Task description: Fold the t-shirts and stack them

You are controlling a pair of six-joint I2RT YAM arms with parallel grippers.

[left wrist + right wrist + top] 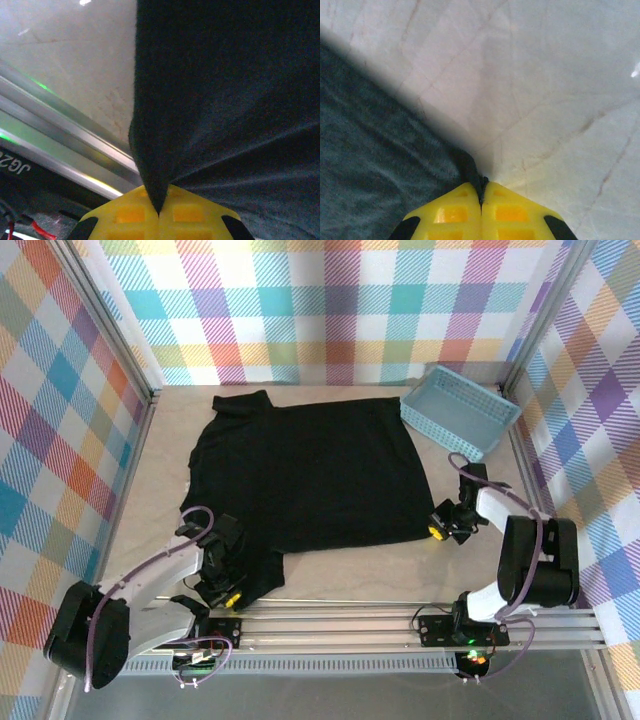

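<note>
Left claw (pixel 229 596) clamped on 1 near corner of the t-shirt (pixel 310 475), right claw (pixel 438 531) clamped on the other; shirt lies flat on the desk (pixel 350 575) ahead of both. Fold 1 starting, I reckon. Next: I lift both corners evenly, carry them forward to the far edge.

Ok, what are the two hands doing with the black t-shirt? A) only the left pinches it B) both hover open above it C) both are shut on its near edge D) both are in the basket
C: the left hand and the right hand are each closed on a pinch of the t-shirt edge.
</note>
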